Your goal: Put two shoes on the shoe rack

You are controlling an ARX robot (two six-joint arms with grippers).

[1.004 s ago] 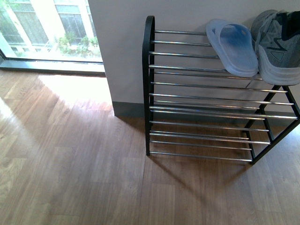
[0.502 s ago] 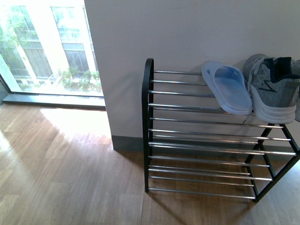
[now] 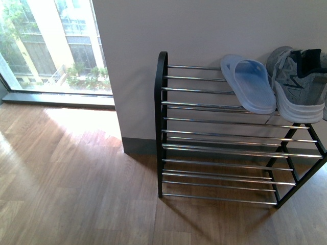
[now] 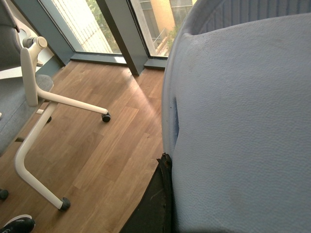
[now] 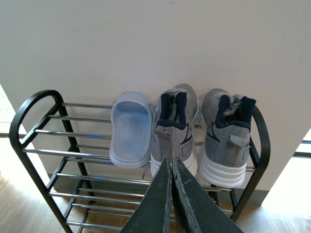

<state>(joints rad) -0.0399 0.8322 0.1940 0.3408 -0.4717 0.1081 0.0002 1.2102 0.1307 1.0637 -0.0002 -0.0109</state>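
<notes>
The shoe rack (image 3: 162, 127) stands against the white wall, with black arched sides and chrome rods. In the front view one pale blue slide sandal (image 3: 250, 84) and a grey sneaker (image 3: 299, 89) lie on its top tier, and neither arm shows there. The right wrist view shows that sandal (image 5: 131, 128) beside two grey sneakers (image 5: 175, 124) (image 5: 226, 136) on the rack (image 5: 29, 109). My right gripper (image 5: 171, 162) is shut and empty, in front of the rack and apart from it. My left gripper (image 4: 166, 162) is shut on another pale blue slide sandal (image 4: 243, 121), held above the wooden floor.
A floor-length window (image 3: 51, 46) is left of the wall. In the left wrist view a white office-chair base (image 4: 43, 99) with castors stands on the wooden floor (image 4: 112, 141), and a black shoe (image 4: 17, 224) lies near it. Bare floor (image 3: 76, 194) lies left of the rack.
The front view has tilted down a little, so the rack sits slightly higher in the picture than a second ago. The sandal and sneaker on the top tier have not moved.
</notes>
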